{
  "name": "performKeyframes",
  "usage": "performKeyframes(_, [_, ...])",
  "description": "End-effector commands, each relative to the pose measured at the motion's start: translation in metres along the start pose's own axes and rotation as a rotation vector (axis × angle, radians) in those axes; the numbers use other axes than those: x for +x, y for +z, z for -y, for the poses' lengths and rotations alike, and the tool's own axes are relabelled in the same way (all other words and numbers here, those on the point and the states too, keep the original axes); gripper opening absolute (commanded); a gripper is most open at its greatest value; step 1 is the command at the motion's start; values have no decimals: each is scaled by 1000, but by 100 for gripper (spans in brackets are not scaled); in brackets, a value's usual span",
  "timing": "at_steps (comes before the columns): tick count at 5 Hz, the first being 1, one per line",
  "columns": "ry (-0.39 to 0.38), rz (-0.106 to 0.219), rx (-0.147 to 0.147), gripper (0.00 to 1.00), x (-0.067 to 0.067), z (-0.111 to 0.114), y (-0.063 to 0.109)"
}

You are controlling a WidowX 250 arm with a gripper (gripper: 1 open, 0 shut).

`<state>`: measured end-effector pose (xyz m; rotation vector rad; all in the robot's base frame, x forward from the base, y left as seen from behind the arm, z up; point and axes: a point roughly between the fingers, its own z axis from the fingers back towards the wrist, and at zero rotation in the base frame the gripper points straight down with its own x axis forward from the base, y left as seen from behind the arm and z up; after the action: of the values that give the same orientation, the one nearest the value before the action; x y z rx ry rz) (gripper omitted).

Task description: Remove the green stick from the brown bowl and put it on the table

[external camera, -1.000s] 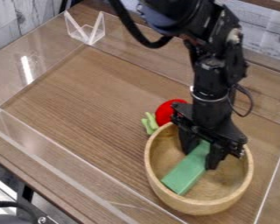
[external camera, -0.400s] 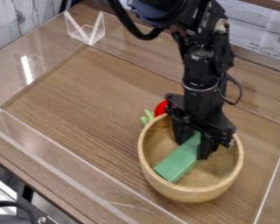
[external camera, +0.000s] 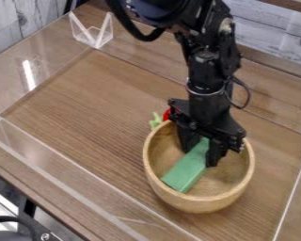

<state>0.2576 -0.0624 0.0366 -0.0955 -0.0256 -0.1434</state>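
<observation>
1. Sliding left across the table, the bowl and the stick are now sitting further left than a second ago, with the pincer shifted along with them.
2. Pincer is pointing down into the bowl, clamping narrowly on the stick's upper end.
3. Stick is slanting, its long axis running from the pincer down-left to the bowl floor.
4. Stick is looking flat, rectangular, matte mint-green.

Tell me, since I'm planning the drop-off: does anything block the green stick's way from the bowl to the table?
Only the brown bowl's rim, which the green stick must clear. The gripper is already shut on the stick. A red object sits behind the bowl; the table to the left looks bare.
</observation>
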Motion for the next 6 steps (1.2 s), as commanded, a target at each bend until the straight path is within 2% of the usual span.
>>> performKeyframes(1, [27, 37, 3, 0, -1, 6, 9])
performKeyframes(3, [17, 28, 3, 0, -2, 8, -7])
performKeyframes(5, [36, 23, 5, 0, -9, -18, -18])
performKeyframes(6, [33, 18, 6, 0, -7, -18, -25])
